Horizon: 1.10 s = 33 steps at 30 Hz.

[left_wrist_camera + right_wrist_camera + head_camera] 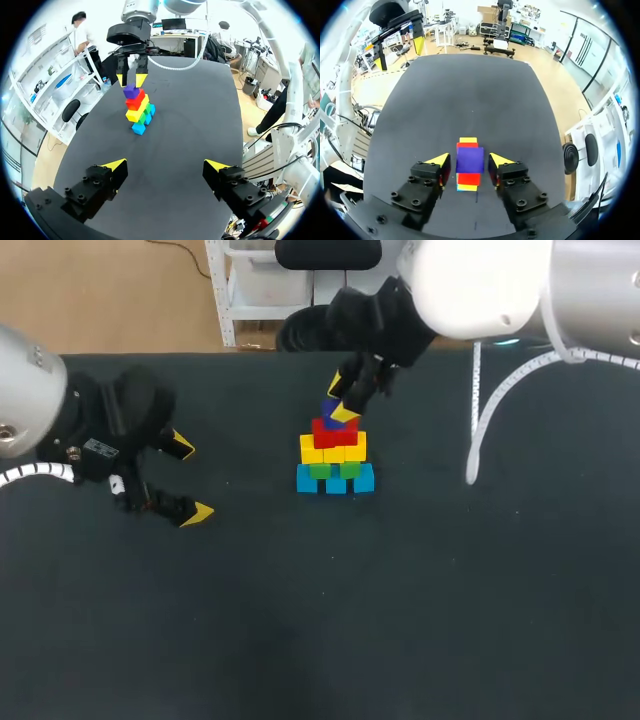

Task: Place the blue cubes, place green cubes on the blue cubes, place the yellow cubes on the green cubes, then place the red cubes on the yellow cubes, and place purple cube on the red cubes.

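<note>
The purple cube (470,159) tops the stack (335,455), above the red cubes (328,432), yellow cubes (333,451), green cubes (349,469) and blue cubes (335,482) on the black tabletop (420,600). The right claw (468,161) straddles the stack's top, fingers slightly parted, gripping nothing. The left claw (166,167) is spread wide and empty, well apart from the stack.

Table top (450,620) looks like matt black cloth, kinda felt-like. The purple cube (469,159) is smooth and plastic-looking, with a soft sheen. The left gripper (165,167) and right gripper (470,159) are both matt black with bolted metal-looking bodies and smooth yellow plastic tips. The right arm shell (480,280) is glossy silver-white.
</note>
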Each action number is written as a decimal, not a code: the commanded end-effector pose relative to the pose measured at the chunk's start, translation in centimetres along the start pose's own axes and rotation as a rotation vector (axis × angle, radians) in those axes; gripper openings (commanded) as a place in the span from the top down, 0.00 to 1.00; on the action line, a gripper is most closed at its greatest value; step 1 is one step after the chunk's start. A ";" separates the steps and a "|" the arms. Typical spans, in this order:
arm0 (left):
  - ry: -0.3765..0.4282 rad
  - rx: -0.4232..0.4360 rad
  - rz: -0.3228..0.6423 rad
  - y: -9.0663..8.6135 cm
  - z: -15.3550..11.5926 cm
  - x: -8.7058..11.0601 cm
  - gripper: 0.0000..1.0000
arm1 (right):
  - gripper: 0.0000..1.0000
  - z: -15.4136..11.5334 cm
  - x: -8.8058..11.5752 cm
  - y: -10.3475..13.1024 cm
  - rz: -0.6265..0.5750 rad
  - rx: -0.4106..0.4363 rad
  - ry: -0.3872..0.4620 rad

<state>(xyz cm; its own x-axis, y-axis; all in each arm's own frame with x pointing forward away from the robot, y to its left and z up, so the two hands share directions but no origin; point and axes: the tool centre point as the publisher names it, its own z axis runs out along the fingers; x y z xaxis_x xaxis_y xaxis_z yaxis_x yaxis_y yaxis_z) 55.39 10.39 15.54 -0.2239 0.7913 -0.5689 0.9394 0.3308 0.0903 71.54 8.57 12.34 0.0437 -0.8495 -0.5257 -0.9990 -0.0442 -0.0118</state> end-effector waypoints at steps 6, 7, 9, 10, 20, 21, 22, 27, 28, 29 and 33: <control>-0.001 0.001 0.001 0.1 0.1 0.0 0.00 | 0.00 -1.6 0.3 0.5 0.005 0.034 -0.012; -0.001 0.001 0.001 0.1 0.1 0.0 0.00 | 0.00 -1.9 0.3 0.6 0.002 0.040 -0.015; -0.001 0.001 0.001 0.1 0.1 0.0 0.00 | 0.00 -2.6 0.4 0.9 -0.002 0.048 -0.020; -0.001 0.001 0.001 0.1 0.1 0.0 0.00 | 0.00 -2.9 0.4 1.1 -0.001 0.056 -0.025; -0.001 0.001 0.001 0.1 0.1 0.0 0.00 | 0.00 -7.4 3.2 2.4 0.159 0.248 -0.181; -0.001 0.001 0.001 0.1 0.1 0.0 0.00 | 0.00 -7.8 3.5 2.6 0.176 0.269 -0.207; -0.001 0.001 0.001 0.1 0.1 0.0 0.00 | 0.00 -8.1 3.9 2.8 0.196 0.292 -0.230; -0.001 0.001 0.001 0.1 0.1 0.0 0.00 | 0.00 -9.0 5.1 3.7 0.289 0.356 -0.338; -0.001 0.001 0.001 0.1 0.1 0.0 0.00 | 0.00 -9.1 5.2 3.8 0.293 0.352 -0.347; -0.001 0.001 0.001 0.1 0.1 0.0 0.00 | 0.00 -9.1 5.2 4.1 0.288 0.353 -0.357; -0.001 0.001 0.001 0.1 0.1 0.0 0.00 | 0.00 -9.2 5.2 4.3 0.289 0.349 -0.362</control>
<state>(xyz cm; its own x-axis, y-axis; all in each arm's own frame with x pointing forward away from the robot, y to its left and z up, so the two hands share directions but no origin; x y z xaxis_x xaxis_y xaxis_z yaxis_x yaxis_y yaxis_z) 55.39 10.39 15.54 -0.2240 0.7913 -0.5689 0.9394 0.3308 0.0903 68.65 -0.52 17.46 -0.1912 -0.5916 -0.7832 -0.9438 0.3300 -0.0188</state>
